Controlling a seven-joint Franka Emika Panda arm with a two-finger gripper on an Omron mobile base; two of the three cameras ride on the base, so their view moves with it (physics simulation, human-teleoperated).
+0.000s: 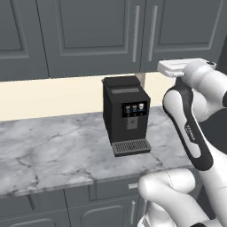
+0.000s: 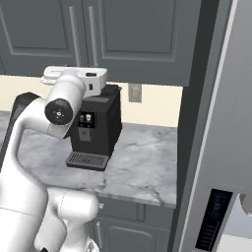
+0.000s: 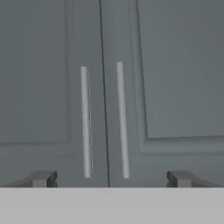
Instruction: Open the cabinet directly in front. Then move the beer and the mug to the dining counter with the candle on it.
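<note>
Cabinet (image 3: 131,87) doors stand closed straight ahead, above the worktop (image 1: 53,150) with the coffee machine (image 1: 126,115). Pincer (image 3: 111,178) is released, fingers wide, facing both silver handles (image 3: 122,118). Best to centre on one handle, clench squarely, then pull along the door's arc.

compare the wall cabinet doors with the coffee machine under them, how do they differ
The cabinet hangs on the wall, its doors shut; the coffee machine stands on the marble worktop. The cabinet is dark grey, the coffee machine near black. The cabinet doors carry long vertical silver bar handles; the coffee machine has a small lit panel and a drip grille instead. Both are dark and boxy.
</note>
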